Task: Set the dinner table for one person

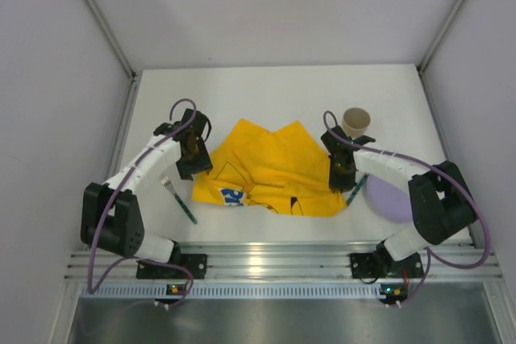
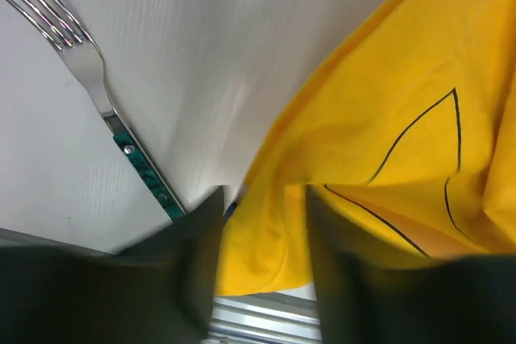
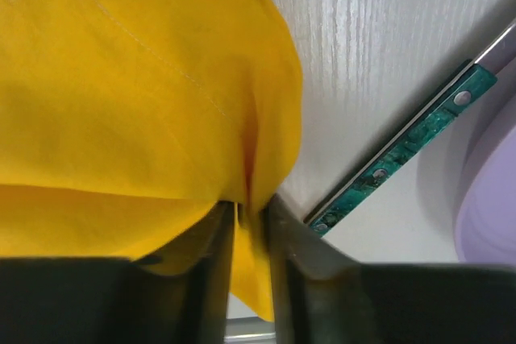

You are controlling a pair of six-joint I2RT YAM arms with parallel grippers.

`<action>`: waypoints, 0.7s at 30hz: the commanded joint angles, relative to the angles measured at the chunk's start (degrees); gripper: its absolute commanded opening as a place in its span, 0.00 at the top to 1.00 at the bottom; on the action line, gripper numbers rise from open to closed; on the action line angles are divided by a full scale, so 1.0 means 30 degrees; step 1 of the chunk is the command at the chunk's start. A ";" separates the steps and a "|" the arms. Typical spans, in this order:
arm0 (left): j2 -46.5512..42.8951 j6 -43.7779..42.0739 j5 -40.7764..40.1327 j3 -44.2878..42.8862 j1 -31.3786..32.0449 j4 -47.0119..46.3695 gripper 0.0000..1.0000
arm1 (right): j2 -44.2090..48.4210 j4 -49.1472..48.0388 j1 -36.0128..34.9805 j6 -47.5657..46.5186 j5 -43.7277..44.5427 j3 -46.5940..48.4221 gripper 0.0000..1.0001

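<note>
The white dinner table [image 1: 266,90] carries a crumpled yellow cloth mat [image 1: 270,171] at its middle. My left gripper [image 1: 193,163] is at the mat's left edge; in the left wrist view its jaws [image 2: 264,199] stand apart with a fold of the mat [image 2: 379,118] between them. My right gripper [image 1: 340,173] is at the mat's right edge, and its jaws [image 3: 251,211] are opening at the mat's edge [image 3: 121,78]. A fork [image 1: 179,199] with a green handle lies to the left. A green-handled knife [image 1: 355,191] lies to the right beside a lilac plate [image 1: 389,196].
A tan cup [image 1: 355,122] stands behind the right gripper. The ribbed aluminium rail [image 1: 266,259] runs along the near edge. White walls close in both sides and the back. The fork [image 2: 89,62] and the knife handle [image 3: 403,159] lie close to the fingers.
</note>
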State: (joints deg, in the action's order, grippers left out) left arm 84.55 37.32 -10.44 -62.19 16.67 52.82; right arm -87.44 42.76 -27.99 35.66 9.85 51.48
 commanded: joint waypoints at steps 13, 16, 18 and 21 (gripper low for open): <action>0.3008 -0.3353 0.1252 -0.3252 0.0245 -0.3541 0.16 | 0.1641 0.0865 -0.0221 -0.3652 -0.2196 0.6910 0.06; 0.6290 -0.4030 0.1455 -0.6148 0.0216 -0.3719 0.18 | -0.0993 0.0716 -0.0134 -0.4210 -0.2666 0.9252 0.07; 0.8518 -0.4323 0.1807 -0.7650 0.0187 -0.3690 0.20 | -0.3220 0.0892 -0.0134 -0.4560 -0.2842 1.0518 0.07; 1.0829 -0.4471 0.2569 -1.0259 0.0187 -0.3573 0.21 | -0.6061 0.1155 0.0013 -0.4942 -0.2843 1.2950 0.08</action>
State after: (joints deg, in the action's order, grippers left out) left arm 113.14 26.44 -5.28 -87.00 17.19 43.64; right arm -98.85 45.82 -28.32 23.81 2.59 85.86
